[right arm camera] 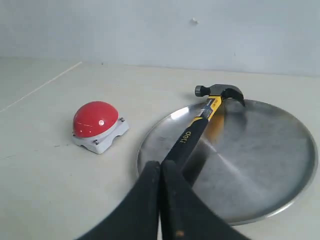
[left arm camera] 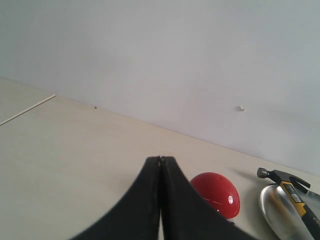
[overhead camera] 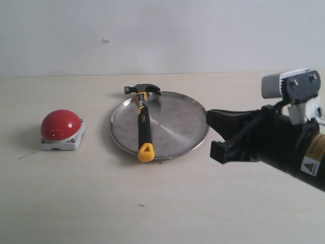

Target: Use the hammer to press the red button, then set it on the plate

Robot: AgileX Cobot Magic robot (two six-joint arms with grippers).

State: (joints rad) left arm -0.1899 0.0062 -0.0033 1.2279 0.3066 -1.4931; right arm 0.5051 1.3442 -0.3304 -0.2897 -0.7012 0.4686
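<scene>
- Right claw [overhead camera: 215, 133]: fingers pressed together along a closed seam in the right wrist view [right arm camera: 160, 172], with nothing between them. It hangs above the desk [overhead camera: 152, 203] at the right of the exterior view, tips pointing left.
- Left claw [left arm camera: 160, 162]: fingers pressed together and empty. It shows only in its own wrist view.
- Hammer [overhead camera: 143, 122]: lies flat on the left half of the plate [overhead camera: 177, 122]. The dark head rests at the far rim and the yellow handle end pokes past the near rim.
- Hammer relative to the right claw: in the exterior view it lies to the claw's left and clear of it, with the bare right half of the plate between them. The plate's right rim lies near the claw tips.
- In the right wrist view the handle [right arm camera: 187, 137] runs away from the claw tips toward the head. Its near end is hidden behind the fingers.
- Button [overhead camera: 61, 124]: sits on its grey base on the desk, left of the plate and apart from it. It is well apart from the right claw.
- In the left wrist view the button [left arm camera: 216, 192] lies just beyond that claw's tips, and the hammer head [left arm camera: 280, 176] is farther off.
</scene>
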